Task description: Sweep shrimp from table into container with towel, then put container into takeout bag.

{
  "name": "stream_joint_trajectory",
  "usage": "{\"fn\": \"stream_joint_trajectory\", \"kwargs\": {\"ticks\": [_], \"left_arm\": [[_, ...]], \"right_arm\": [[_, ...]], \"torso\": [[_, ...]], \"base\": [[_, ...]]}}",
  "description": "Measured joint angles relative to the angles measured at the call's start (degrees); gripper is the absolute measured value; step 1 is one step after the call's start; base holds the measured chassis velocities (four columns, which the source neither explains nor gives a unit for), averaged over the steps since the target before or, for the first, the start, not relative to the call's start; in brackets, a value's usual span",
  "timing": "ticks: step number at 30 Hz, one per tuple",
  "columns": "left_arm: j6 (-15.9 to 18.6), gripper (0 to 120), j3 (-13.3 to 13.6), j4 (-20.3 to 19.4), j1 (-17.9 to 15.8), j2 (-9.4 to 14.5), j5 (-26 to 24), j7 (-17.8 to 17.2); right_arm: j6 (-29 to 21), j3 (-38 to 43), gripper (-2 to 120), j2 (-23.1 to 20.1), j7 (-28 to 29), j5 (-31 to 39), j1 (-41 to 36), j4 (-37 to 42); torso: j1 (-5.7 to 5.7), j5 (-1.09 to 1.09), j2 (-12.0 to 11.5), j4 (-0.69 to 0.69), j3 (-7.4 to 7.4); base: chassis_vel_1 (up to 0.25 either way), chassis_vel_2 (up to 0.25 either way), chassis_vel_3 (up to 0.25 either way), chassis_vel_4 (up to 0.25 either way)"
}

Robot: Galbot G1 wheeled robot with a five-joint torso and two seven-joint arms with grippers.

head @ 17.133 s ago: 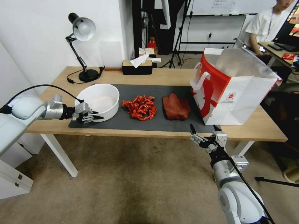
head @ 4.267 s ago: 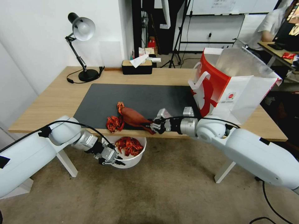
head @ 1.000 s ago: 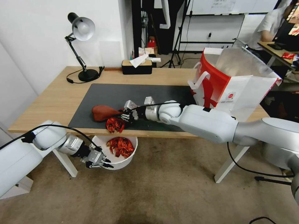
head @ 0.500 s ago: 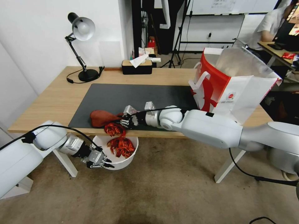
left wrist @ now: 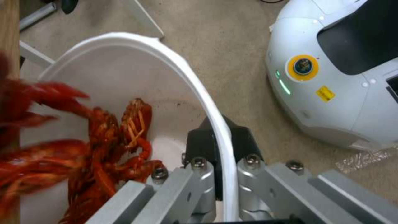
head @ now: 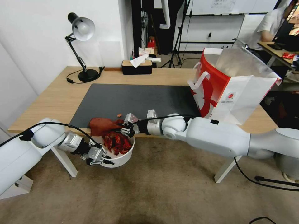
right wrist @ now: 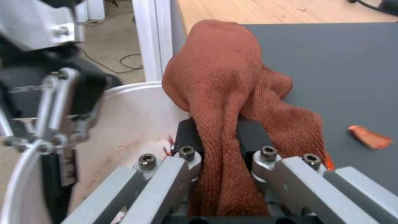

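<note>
Right gripper [head: 123,129] pinching the soft dark brick-red towel [head: 101,124] at the near edge of the light wooden table [head: 59,99], left gripper [left wrist: 219,174] clamped on the rim of the round white plastic container [head: 120,159] just below that edge, glossy red-orange shrimp [head: 116,142] piled inside, red-and-white paper takeout bag [head: 232,88] upright at the table's right end.

We face a white wall [head: 37,40] on our left and a dark doorway [head: 152,25] behind. A black desk lamp [head: 81,31] with a pale shade stands at the far left of the wooden top, its cord [head: 72,77] trailing beside the base. A black tissue box [head: 137,67] sits at the far edge, a white tissue sticking up. Beyond it we see a tripod [head: 179,37] and a whiteboard [head: 230,6]. The floor [head: 162,193] is brownish concrete, stained dark in places, and a black cable [head: 271,183] lies across it on our right.
</note>
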Motion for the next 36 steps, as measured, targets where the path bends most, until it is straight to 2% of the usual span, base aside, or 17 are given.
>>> {"fn": "stream_joint_trajectory", "kwargs": {"ticks": [7, 17, 23, 26, 36], "left_arm": [[0.04, 0, -0.02, 0.08, 0.17, 0.08, -0.16, -0.01], [0.01, 0, -0.13, 0.14, 0.63, -0.23, 0.11, -0.01], [0.0, 0, -1.1, 0.04, 1.49, -0.23, 0.24, 0.03], [-0.06, 0, -1.79, -0.21, 1.96, -0.11, 0.28, 0.06], [-0.01, 0, -2.27, -0.81, 2.4, -0.12, 0.47, 0.07]], "right_arm": [[0.0, 0.87, 9, -0.33, 1.51, 1.0, -1.14, 2.98], [0.02, 6.89, 9, 0.16, 4.01, 4.95, -2.08, 4.49], [0.14, 10.68, 9, 0.65, 4.18, 5.09, -2.0, 0.03], [0.31, 11.69, 9, 1.45, 3.7, 3.84, -0.63, -5.0], [1.05, 9.48, 9, 2.97, 2.63, -0.05, 0.88, -12.62]], "torso": [[0.0, 0.0, 0.0, -0.01, 0.0], [0.0, 0.0, 0.0, -0.01, 0.0], [0.01, 0.0, 0.0, -0.01, 0.0], [0.0, 0.0, 0.0, 0.0, 0.0], [0.01, -0.01, 0.0, 0.0, 0.01]], "base": [[0.0, 0.0, 0.0, 0.0], [0.0, 0.0, 0.0, 0.0], [0.0, 0.0, 0.0, 0.0], [0.0, 0.0, 0.0, 0.0], [0.0, 0.0, 0.0, 0.0]]}}
